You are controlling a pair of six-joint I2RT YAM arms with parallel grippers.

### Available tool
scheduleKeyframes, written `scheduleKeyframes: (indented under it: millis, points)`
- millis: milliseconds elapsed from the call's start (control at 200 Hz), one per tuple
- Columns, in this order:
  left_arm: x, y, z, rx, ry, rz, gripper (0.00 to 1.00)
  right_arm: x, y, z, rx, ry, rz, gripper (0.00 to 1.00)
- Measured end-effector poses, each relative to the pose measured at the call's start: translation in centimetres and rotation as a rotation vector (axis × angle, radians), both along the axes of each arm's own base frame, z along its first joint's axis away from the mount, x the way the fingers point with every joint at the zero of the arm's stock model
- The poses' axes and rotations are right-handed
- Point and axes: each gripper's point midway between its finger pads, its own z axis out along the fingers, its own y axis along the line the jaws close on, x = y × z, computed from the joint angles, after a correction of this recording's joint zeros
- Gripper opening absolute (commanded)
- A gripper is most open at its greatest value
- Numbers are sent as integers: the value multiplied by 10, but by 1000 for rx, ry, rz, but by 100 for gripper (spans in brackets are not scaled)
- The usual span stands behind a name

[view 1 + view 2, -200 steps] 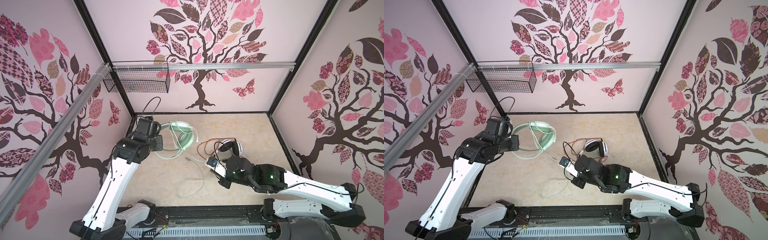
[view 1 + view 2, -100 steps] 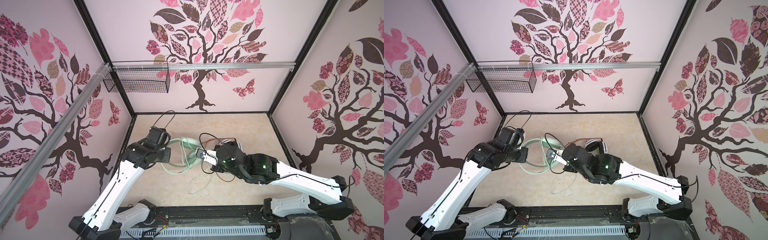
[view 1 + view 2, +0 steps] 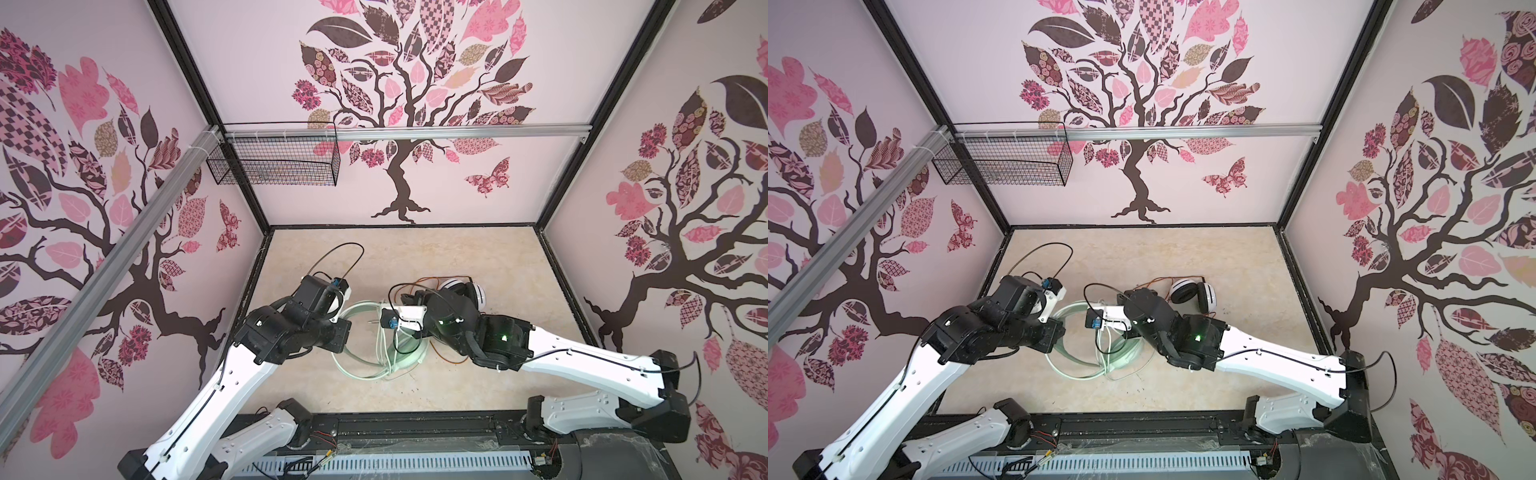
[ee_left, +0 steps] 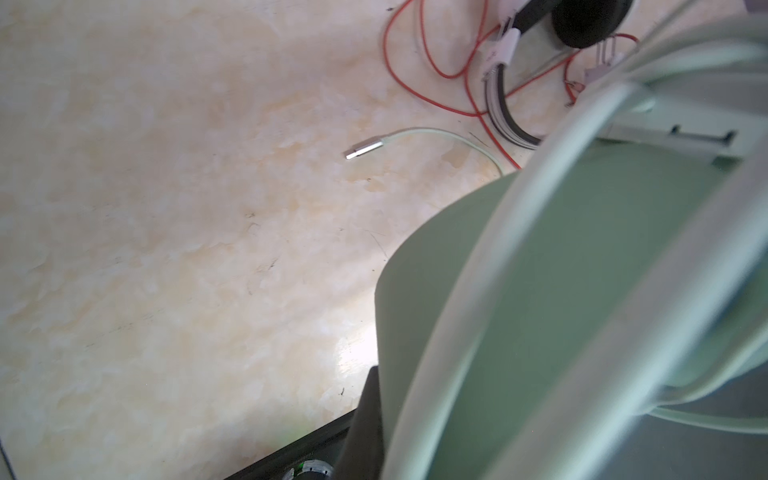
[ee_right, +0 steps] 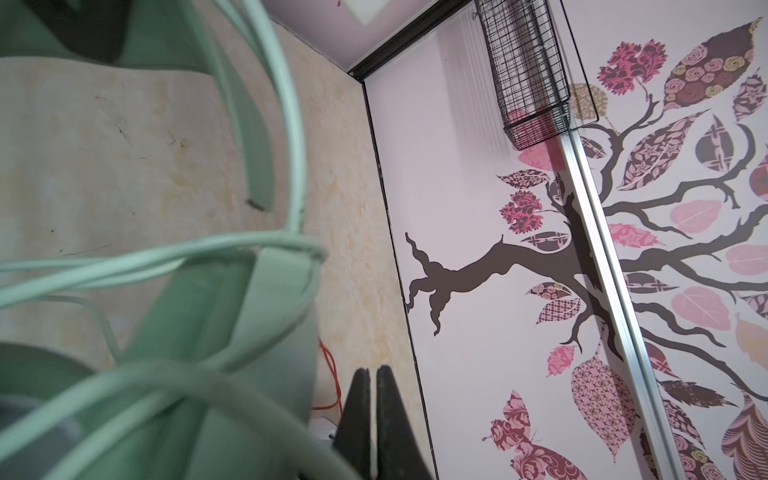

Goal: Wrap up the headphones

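Wire (image 4: 436, 133) on the mint-green headphones (image 4: 540, 291) is floppy; left tool (image 3: 344, 332) pinches their stiff band (image 5: 251, 137), right tool (image 5: 372, 386) is shut.

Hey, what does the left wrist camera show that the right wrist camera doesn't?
Only the left wrist view: the white-and-black headphones, earcup and headband in frame, and the mint cable's metal plug lying loose on the table. Only the right wrist view: the right pincer, shut, plus the wire basket and the tree mural on the wall. Both: the mint headphones close up with mint cable looped over them, the table, and some red cable.
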Motion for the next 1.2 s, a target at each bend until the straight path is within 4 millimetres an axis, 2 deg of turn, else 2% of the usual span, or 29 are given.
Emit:
scheduleKeyframes:
  millis: [145,380,540,780,860,985,1085,1200]
  points:
    - [-16,-16,-3,-22,13,-85,0,7,3,7,29,8,52,0]
    - [-22,-16,-3,-42,9,-91,0,-1,20,12,71,44,155,0]
    - [-25,-18,-2,-55,19,-102,0,2,34,5,94,102,198,0]
    - [-27,-17,1,-71,17,-87,0,26,47,-17,133,224,190,0]
    - [-27,-15,2,-76,12,-75,0,35,46,-26,164,270,179,15]
    - [-31,-14,4,-89,13,-79,0,50,36,-39,237,341,150,48]
    - [-38,-15,7,-113,23,-99,0,58,30,-51,297,415,136,54]
    - [-45,-19,11,-154,34,-123,0,57,32,-62,349,493,156,55]
